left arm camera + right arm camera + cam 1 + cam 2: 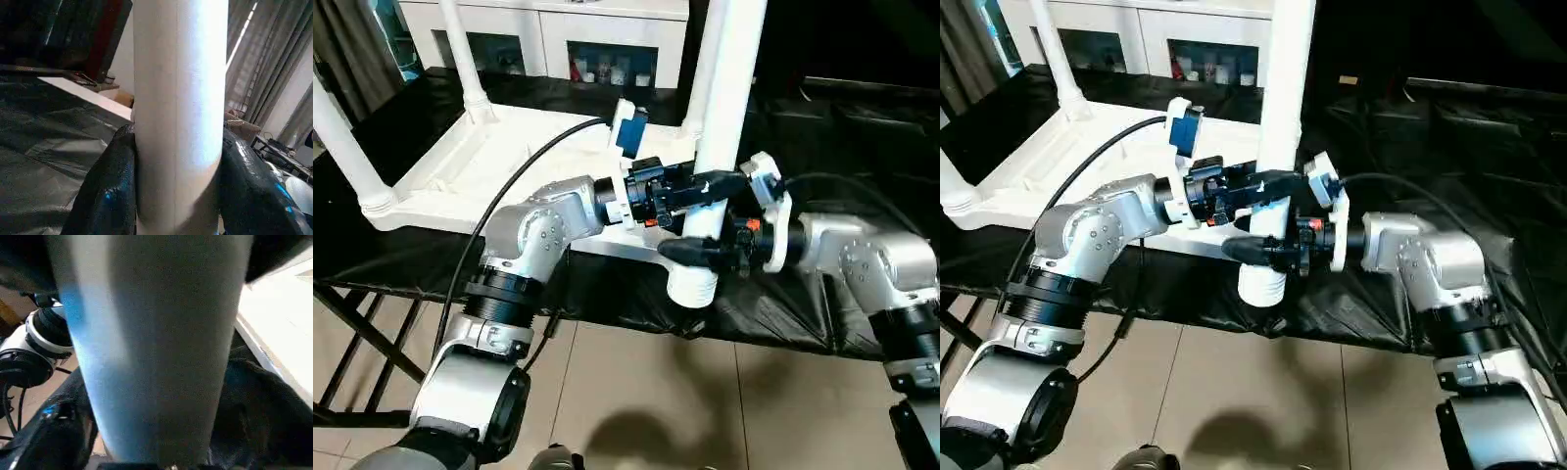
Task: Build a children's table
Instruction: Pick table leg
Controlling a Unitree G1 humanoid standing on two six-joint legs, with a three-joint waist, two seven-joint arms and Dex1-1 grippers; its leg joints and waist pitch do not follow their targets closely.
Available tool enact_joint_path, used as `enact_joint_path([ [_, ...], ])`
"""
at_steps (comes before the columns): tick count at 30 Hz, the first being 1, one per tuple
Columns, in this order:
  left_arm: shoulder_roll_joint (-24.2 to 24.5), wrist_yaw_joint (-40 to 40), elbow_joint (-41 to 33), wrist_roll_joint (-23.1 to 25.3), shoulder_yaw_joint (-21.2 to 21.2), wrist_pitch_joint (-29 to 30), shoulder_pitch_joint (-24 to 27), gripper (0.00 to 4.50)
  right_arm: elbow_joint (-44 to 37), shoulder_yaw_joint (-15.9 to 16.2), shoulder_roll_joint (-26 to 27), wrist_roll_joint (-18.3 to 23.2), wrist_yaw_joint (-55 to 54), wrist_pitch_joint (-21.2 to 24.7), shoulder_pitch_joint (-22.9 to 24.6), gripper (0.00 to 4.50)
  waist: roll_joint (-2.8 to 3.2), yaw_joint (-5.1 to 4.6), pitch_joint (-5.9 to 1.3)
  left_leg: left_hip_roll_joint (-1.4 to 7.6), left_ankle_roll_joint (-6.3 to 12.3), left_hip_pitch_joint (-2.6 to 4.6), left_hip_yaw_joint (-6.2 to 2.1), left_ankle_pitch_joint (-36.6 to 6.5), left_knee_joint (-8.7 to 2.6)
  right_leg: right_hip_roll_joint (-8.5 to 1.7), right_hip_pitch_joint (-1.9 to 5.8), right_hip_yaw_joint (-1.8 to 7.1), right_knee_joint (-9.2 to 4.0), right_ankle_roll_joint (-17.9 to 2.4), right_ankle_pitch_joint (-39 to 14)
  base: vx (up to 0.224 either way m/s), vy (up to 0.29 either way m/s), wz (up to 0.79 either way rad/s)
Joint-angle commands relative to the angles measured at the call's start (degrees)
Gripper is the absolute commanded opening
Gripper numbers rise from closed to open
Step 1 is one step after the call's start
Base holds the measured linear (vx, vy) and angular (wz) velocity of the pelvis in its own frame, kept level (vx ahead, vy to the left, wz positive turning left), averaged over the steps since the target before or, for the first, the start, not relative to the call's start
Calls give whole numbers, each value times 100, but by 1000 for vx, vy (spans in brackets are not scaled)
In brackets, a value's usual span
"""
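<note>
Smooth white tubular leg (720,117), seemingly pinched between glossy black fingers (105,196).

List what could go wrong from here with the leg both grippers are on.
1. The leg hangs with its lower end past the edge of the black-sheeted work table, over the floor; if the left gripper slips, it may drop.
2. The right gripper sits low near the threaded end; its hold looks unsettled, so the leg might tilt.
3. The upturned tabletop lies close behind; swinging the leg could knock it or its fitted legs.
</note>
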Motion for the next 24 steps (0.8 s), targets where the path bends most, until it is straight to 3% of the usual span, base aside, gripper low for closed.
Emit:
enact_joint_path([
  [1,-4,-56,-158,-32,4,39,19,190,49,-7,1,-33,65,62,-50,344,-110,16,-485,203,266,140,-89,-423,-351,-313,332,230,-357,-1520,-294,0,0,0],
  [15,43,-68,1,-21,90,-6,-58,190,35,46,-16,-143,188,104,21,224,-105,16,-483,206,244,141,-92,-488,-355,-311,332,227,-366,-1527,-341,0,0,0],
  [21,40,-29,-9,32,81,-91,-56,190,-23,50,22,-161,168,114,78,196,-103,16,-485,204,237,141,-91,-472,-354,-311,331,228,-362,-1527,-321,0,0,0],
  [23,28,-18,-22,47,79,-135,-53,260,-37,46,43,-169,136,105,96,194,-105,15,-485,204,241,143,-91,-470,-354,-312,330,229,-363,-1538,-294,0,0,0],
  [24,7,45,-4,41,105,-120,-63,260,-54,46,49,-169,130,99,109,194,-104,17,-487,204,241,145,-90,-471,-352,-313,332,230,-362,-1540,-288,0,0,0],
])
